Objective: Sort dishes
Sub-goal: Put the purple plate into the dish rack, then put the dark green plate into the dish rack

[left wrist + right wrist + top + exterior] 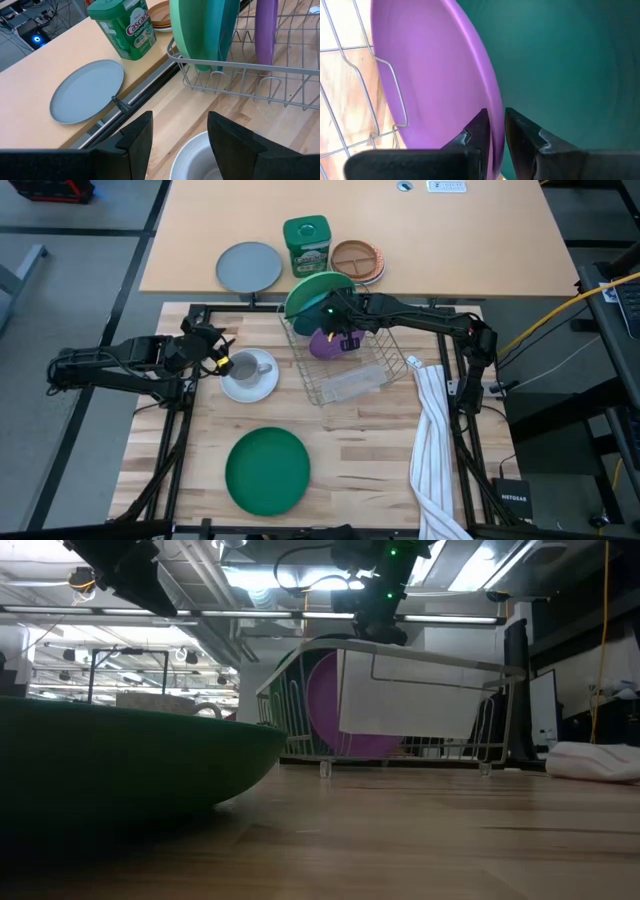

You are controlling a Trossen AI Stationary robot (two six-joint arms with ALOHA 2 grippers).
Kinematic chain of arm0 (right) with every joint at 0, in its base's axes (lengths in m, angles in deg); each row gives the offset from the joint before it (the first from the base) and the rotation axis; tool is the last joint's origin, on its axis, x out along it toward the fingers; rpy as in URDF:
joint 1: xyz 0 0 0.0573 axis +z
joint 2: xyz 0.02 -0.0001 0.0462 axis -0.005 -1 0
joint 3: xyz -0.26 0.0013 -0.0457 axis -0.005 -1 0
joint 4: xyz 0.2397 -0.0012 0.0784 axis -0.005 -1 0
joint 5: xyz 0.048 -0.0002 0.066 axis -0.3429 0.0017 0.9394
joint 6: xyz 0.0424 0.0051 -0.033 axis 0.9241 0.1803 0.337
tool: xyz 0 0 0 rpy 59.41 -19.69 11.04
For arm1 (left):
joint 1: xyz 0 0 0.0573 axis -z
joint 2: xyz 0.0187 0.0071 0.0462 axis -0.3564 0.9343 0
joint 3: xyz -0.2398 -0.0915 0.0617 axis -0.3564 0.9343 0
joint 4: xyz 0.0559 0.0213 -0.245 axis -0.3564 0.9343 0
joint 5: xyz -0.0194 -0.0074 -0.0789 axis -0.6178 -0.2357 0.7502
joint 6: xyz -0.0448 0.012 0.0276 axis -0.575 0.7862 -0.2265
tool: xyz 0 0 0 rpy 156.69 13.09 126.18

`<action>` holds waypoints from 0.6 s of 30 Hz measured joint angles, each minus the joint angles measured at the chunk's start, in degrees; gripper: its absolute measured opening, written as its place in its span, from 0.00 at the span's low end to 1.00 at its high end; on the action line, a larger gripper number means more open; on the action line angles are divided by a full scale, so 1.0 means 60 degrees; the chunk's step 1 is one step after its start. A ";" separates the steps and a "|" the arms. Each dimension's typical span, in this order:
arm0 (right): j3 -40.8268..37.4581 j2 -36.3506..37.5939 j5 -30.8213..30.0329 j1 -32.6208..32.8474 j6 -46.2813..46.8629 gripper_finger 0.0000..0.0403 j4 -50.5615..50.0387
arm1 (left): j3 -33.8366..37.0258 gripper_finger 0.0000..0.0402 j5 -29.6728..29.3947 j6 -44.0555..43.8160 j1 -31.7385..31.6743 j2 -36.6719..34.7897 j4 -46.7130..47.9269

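A purple plate [326,344] stands on edge in the wire dish rack [350,380], and my right gripper [498,134] is shut on its rim. A light green plate [191,30] and a teal plate [222,27] stand upright in the rack's far slots. A dark green plate [267,470] lies flat near the table's front edge. A grey mug [243,365] sits on a white saucer [252,383] left of the rack. My left gripper [180,135] hovers open just above the mug [192,160]. My right gripper pinches the purple plate's upper rim [492,107] between its two fingers, one finger on each face. The fingers slant down from above, from the table's right. The plate stays upright among the rack's wires.
On the far tan table lie a flat grey plate [249,267], a green Cascade tub [306,244] and a brown orange-rimmed plate [357,260]. A striped white towel [435,440] runs along the right side. Bare wood lies between the rack and the dark green plate.
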State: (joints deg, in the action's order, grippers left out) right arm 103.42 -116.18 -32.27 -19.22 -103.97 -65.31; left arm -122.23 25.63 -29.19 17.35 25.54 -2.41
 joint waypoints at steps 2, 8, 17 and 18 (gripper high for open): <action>0.0000 0.0000 -0.0015 0.0000 -0.0008 0.16 0.0019 | 0.0000 0.44 0.0000 0.0000 0.0000 0.0000 0.0000; 0.0004 -0.0064 -0.0637 0.0007 0.0212 0.24 0.0026 | 0.0000 0.44 0.0157 -0.0083 0.0000 -0.0002 -0.0058; 0.0318 -0.0022 -0.0572 0.0355 0.1257 0.35 -0.0265 | 0.0000 0.44 0.1613 0.1817 0.0011 0.0015 -0.2288; 0.0409 -0.0022 -0.0563 0.0397 0.1254 0.35 -0.0459 | 0.0000 0.44 0.1607 0.1932 0.0009 0.0018 -0.2365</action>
State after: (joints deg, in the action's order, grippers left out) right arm 105.87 -116.31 -35.65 -16.84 -96.45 -68.06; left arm -122.23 35.27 -17.59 17.41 25.65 -16.60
